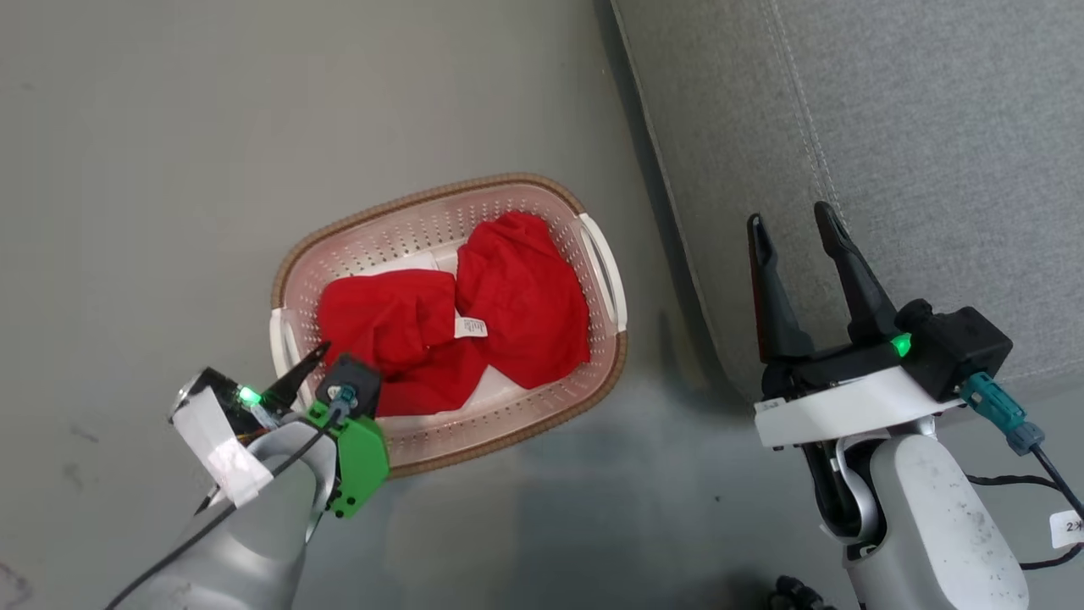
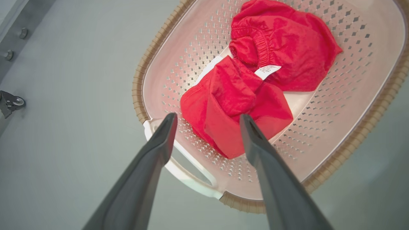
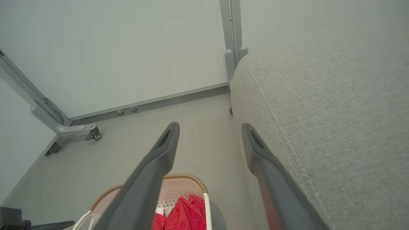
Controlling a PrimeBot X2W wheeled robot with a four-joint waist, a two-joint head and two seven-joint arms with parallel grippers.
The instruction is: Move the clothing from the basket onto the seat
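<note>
Beneath the clothing (image 1: 508, 296), most of the basket (image 1: 385, 233) floor lies hidden

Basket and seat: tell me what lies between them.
Just a bare strip of grey floor separates the basket from the seat; the head view shows it.

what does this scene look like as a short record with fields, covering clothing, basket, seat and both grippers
clothing: red, bunched inside the basket
basket: on the floor, beside the seat
seat: grey cushion, no clothing on the part in view
left gripper: open, over the basket's handle end, holding nothing
right gripper: open, empty, at the seat's edge
</note>
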